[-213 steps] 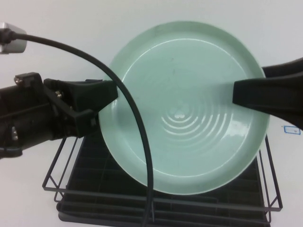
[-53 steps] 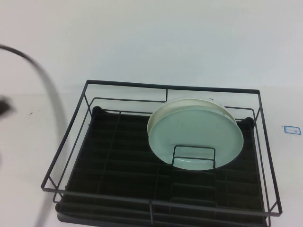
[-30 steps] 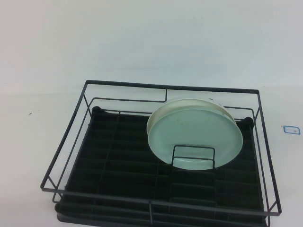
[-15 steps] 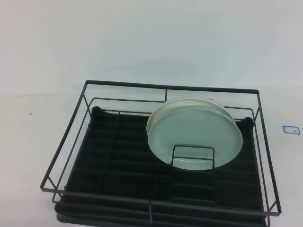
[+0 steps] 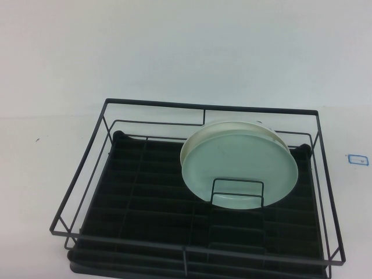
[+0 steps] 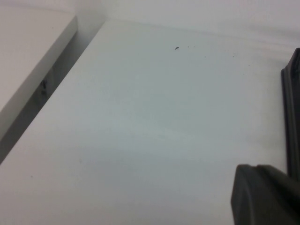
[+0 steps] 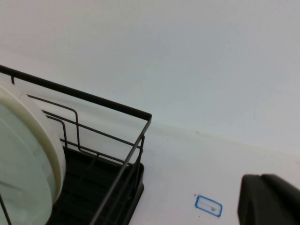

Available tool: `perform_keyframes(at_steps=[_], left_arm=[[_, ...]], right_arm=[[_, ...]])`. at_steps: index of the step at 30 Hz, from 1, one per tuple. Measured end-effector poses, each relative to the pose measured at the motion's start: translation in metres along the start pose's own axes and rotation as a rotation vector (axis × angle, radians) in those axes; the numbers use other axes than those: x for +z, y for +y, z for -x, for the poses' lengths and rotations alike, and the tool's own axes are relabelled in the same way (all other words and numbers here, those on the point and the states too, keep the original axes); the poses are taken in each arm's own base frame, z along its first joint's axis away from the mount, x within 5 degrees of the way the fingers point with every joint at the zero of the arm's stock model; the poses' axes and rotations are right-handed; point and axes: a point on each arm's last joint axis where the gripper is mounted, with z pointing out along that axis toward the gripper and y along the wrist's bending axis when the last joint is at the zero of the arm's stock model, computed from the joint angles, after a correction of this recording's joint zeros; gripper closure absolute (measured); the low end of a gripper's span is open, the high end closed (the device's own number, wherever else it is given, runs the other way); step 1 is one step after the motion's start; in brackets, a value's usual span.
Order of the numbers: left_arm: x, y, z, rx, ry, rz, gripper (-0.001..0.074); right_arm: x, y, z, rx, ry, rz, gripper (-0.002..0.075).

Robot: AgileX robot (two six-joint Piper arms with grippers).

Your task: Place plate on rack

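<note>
left gripper (image 6: 267, 194) over bare table (image 6: 140, 131), well clear of rack (image 5: 87, 168), empty, can't tell if it's open or closed; right gripper (image 7: 269, 199) beside rack's corner near blue sticker (image 7: 208, 206), same; plate (image 5: 237, 164) upright in rack behind wire loop (image 5: 237, 192), touched by neither

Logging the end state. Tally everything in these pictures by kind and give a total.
Plates: 2, the green plate and a white one behind it, standing in the rack
Racks: 1, the rack
Blue outlined marks on the table: 1
Hands: 2, left hand and right hand, both away from the rack
Total: 6
</note>
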Motion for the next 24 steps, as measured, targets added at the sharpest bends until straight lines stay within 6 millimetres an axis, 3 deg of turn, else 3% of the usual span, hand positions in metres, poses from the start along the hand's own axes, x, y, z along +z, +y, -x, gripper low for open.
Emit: perform_keyframes(at_steps=[8, 20, 24], left_arm=[[-0.002, 0.000, 0.007, -0.007, 0.006, 0.001, 0.0735], [-0.002, 0.000, 0.007, -0.007, 0.006, 0.001, 0.0735], [-0.002, 0.000, 0.007, -0.007, 0.006, 0.001, 0.0735]], right_arm=[[-0.005, -0.002, 0.002, 0.004, -0.024, -0.011, 0.0728], [-0.043, -0.008, 0.018, 0.009, -0.219, -0.037, 0.0728], [-0.059, 0.002, 0.029, -0.136, -0.316, 0.057, 0.0728]])
